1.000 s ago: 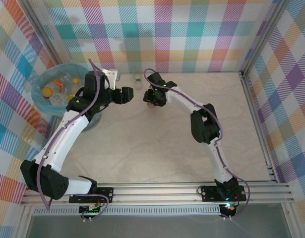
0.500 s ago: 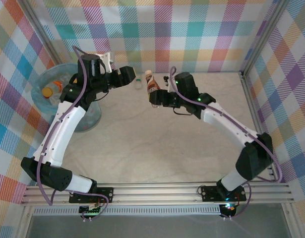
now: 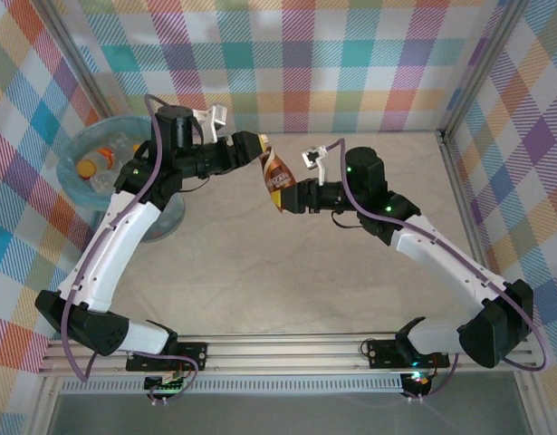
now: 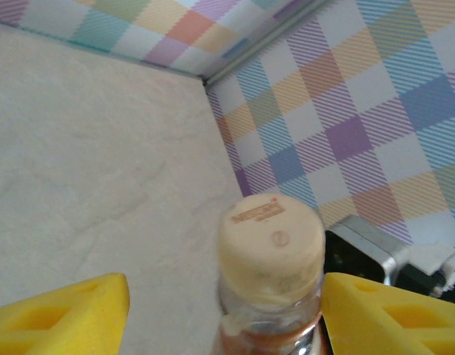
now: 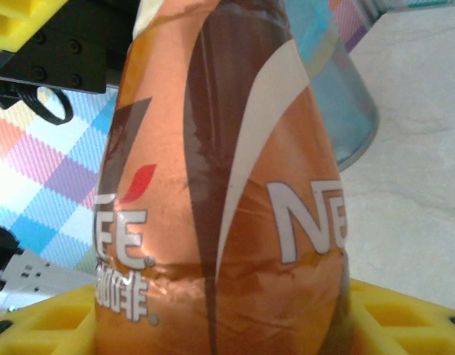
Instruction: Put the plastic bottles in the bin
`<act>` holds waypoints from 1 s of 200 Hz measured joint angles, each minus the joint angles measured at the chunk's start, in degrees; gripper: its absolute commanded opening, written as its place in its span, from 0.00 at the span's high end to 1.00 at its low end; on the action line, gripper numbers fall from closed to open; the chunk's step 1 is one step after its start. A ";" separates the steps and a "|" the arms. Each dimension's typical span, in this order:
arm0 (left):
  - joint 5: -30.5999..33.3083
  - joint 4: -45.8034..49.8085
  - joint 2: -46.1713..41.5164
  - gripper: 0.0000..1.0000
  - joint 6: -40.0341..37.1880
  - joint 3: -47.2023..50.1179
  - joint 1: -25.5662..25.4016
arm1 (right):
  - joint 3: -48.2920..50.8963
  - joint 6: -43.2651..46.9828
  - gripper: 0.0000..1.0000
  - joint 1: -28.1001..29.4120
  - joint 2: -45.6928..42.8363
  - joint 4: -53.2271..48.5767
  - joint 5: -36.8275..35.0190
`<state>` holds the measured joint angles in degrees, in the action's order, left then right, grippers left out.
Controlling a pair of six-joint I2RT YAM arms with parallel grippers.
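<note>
Since half a second ago the right gripper [image 3: 285, 198] has swung the bottle [image 3: 276, 177] over toward the left arm, and the left gripper [image 3: 257, 145] has come in around its cap [image 4: 270, 238]. The right jaws are clamped on the bottle's lower body, between their yellow pads [image 5: 405, 318]. The left jaws stand apart either side of the neck, one side just beside it, the other clear. The bottle hangs tilted between the two grippers, above the table [image 3: 260, 272]. The bin [image 3: 68, 177], with other bottles [image 3: 88, 168] inside, sits back behind the left jaws, well apart from the right ones
</note>
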<state>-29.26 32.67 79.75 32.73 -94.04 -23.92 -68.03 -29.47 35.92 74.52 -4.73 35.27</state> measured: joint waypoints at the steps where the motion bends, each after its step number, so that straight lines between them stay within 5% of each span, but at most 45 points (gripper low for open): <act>1: -0.09 0.00 -0.04 0.33 0.07 0.07 -0.09 | 0.00 0.00 0.48 0.04 0.00 0.00 0.04; 37: -1.22 -0.04 -1.07 0.40 0.96 0.92 -1.31 | 0.00 0.74 0.48 1.90 -0.02 0.87 2.36; 124: -0.09 -1.22 -4.39 0.75 1.99 1.68 -1.36 | 0.00 2.49 0.43 3.13 -0.02 2.27 3.17; 140: 0.39 -1.22 -5.11 0.80 1.99 2.10 -1.42 | -0.02 2.73 0.37 3.48 -0.02 2.45 3.13; 168: 2.97 -1.25 -6.80 0.95 1.84 2.43 -1.49 | -1.01 3.15 0.13 4.28 -0.02 1.51 1.88; 200: 11.47 0.37 -10.64 1.00 0.13 2.29 -1.49 | -4.57 3.28 0.09 5.01 0.00 -1.01 -2.36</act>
<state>-17.78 33.04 69.10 32.86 -91.74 -25.41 -72.60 -26.20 40.93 74.52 -5.74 32.91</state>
